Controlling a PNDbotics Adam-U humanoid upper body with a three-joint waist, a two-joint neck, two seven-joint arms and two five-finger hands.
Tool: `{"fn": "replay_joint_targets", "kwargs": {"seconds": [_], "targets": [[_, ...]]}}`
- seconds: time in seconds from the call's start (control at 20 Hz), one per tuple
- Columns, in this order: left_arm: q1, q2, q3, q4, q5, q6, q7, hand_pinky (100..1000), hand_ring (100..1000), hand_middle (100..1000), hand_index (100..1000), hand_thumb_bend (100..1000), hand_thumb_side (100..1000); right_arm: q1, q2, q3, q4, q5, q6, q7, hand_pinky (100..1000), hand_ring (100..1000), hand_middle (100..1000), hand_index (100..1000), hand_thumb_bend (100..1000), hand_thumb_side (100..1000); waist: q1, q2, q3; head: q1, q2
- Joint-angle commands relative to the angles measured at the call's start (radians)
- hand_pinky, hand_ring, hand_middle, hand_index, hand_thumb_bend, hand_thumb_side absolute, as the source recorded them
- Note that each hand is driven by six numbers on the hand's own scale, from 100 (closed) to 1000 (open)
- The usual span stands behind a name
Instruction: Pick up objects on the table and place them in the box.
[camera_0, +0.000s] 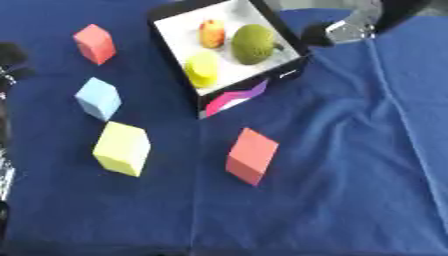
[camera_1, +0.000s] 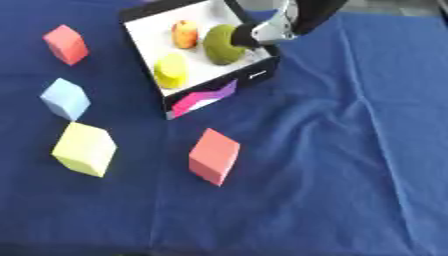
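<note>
Right robot hand (camera_0: 337, 31) beside box (camera_0: 293, 74) far corner, apart from green fruit (camera_0: 254, 44) inside; finger state unclear. Red block (camera_0: 251, 155) well nearer on worktop (camera_0: 350, 165).

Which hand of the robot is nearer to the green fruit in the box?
The right hand, beside the green fruit at the box's edge. The left hand is far left.
</note>
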Motion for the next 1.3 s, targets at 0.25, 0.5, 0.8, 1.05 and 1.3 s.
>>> {"fn": "replay_joint_targets", "kwargs": {"seconds": [0.25, 0.5, 0.8, 1.05, 1.3], "targets": [[-0.013, 0.027, 0.007, -0.013, -0.006, -0.001, -0.001, 721, 739, 596, 667, 100, 727, -0.011, -0.057, 0.041, -0.043, -0.037, -0.083, 0.114, 832, 871, 804, 868, 481, 318, -0.009, -0.03, 0.004, 0.004, -0.004], [-0.015, 0.026, 0.006, -0.014, -0.006, -0.001, -0.003, 720, 740, 597, 666, 100, 727, -0.016, -0.037, 0.086, -0.043, -0.016, -0.086, 0.149, 830, 871, 804, 866, 488, 303, -0.009, -0.03, 0.007, 0.005, -0.004], [-0.016, 0.024, 0.004, -0.014, -0.005, -0.001, -0.006, 720, 740, 598, 666, 100, 727, -0.038, 0.013, 0.138, -0.043, 0.031, -0.108, 0.178, 827, 870, 801, 863, 481, 286, -0.006, -0.028, 0.009, 0.002, -0.001], [-0.018, 0.022, 0.004, -0.015, -0.004, -0.001, -0.007, 720, 741, 599, 666, 100, 727, -0.031, 0.041, 0.167, -0.043, 0.067, -0.11, 0.183, 819, 861, 792, 858, 472, 260, -0.005, -0.027, 0.012, 0.0, 0.002], [-0.021, 0.02, 0.003, -0.016, -0.003, -0.001, -0.008, 720, 741, 599, 666, 100, 726, 0.002, 0.064, 0.192, -0.043, 0.103, -0.116, 0.183, 811, 846, 781, 846, 461, 221, -0.004, -0.026, 0.016, -0.004, 0.003]]}}
